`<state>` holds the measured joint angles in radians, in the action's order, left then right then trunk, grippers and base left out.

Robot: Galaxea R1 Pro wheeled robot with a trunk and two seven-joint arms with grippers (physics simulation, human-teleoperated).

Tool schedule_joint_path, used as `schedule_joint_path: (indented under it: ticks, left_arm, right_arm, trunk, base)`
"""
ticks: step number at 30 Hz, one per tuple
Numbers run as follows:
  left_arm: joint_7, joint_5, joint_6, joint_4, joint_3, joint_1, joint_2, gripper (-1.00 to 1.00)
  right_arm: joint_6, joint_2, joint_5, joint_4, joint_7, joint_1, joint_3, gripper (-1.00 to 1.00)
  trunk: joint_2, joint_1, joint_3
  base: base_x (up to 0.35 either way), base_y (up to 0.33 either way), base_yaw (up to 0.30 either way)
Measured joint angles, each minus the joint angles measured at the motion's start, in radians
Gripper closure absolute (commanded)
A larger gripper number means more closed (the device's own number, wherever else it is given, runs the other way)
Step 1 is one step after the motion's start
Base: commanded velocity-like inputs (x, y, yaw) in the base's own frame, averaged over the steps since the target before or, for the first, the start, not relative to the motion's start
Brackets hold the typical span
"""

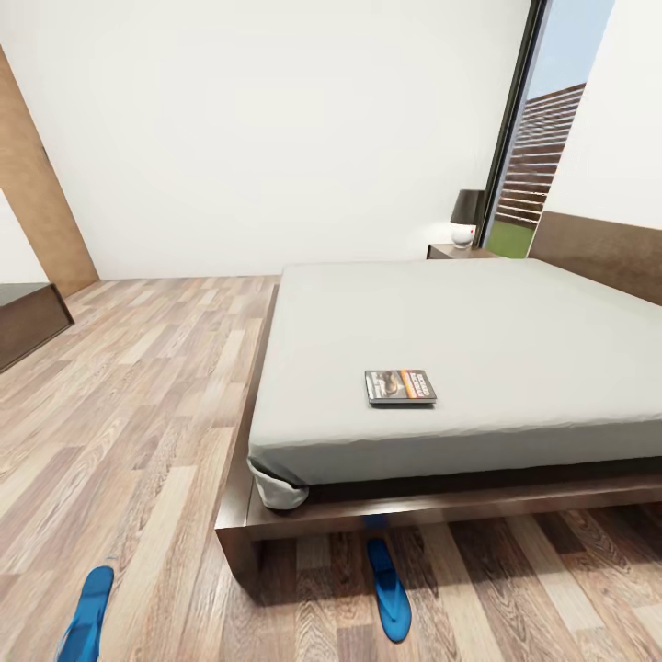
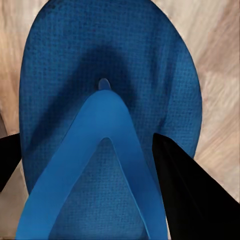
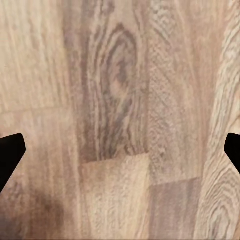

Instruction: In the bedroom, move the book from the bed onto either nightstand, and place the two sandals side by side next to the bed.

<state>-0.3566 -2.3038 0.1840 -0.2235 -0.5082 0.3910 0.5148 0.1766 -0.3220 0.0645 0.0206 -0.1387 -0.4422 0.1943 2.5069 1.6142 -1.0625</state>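
Book (image 1: 400, 387) on bed (image 1: 478, 340); your left claw (image 2: 95, 165) closed on sandal (image 2: 107, 100), right claw (image 3: 120, 150) open above floor (image 3: 120, 75).

A black-shaded lamp (image 1: 468, 217) with white base stands beside the window's view of a slatted wall (image 1: 542, 156)

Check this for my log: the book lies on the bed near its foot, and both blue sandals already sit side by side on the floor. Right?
Not quite. The book does lie on the bed near its foot, but the sandals are apart: the head view shows one sandal by the bed's foot and the other sandal far off to the left.
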Motion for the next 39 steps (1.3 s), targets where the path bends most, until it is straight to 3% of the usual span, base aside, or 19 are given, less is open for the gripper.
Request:
schedule_joint_path:
  ticks: [7,10,15,19,24,31,39]
  left_arm:
    - [0.008,-0.013,0.065,0.0,0.0,0.096,-0.02,1.0]
    - [0.026,-0.038,0.094,0.0,-0.001,0.125,-0.025,1.0]
    - [0.122,-0.041,0.128,0.001,-0.001,0.144,-0.038,1.0]
    - [0.196,-0.039,0.226,0.002,0.002,0.185,-0.042,1.0]
    - [0.23,-0.038,0.29,0.003,0.005,0.228,-0.055,1.0]
    - [0.24,-0.034,0.347,0.016,0.005,0.244,-0.131,1.0]
    - [0.246,-0.031,0.371,0.02,0.008,0.245,-0.198,1.0]
  right_arm:
    - [-0.003,0.001,-0.001,-0.002,-0.013,0.0,0.003,-1.0]
    - [-0.005,0.003,-0.001,-0.002,-0.015,0.0,0.003,-1.0]
    - [-0.05,0.006,-0.001,0.004,-0.015,0.0,0.003,-1.0]
    - [-0.075,0.009,-0.001,0.004,-0.017,0.0,0.004,-1.0]
    - [-0.084,0.026,-0.002,0.006,-0.018,0.0,0.004,-1.0]
    - [-0.087,0.03,-0.001,0.003,-0.017,0.0,0.001,-1.0]
    - [-0.088,0.03,0.0,0.0,-0.015,0.0,-0.001,-1.0]
  trunk:
    - [0.0,0.0,0.0]
    - [0.0,0.0,0.0]
    - [0.0,0.0,0.0]
    - [0.0,0.0,0.0]
    - [0.0,0.0,0.0]
    - [0.0,0.0,0.0]
    - [0.0,0.0,0.0]
  base:
    - [0.0,0.0,0.0]
    - [0.0,0.0,0.0]
    - [0.0,0.0,0.0]
    - [0.0,0.0,0.0]
    - [0.0,0.0,0.0]
    - [0.0,0.0,0.0]
    - [0.0,0.0,0.0]
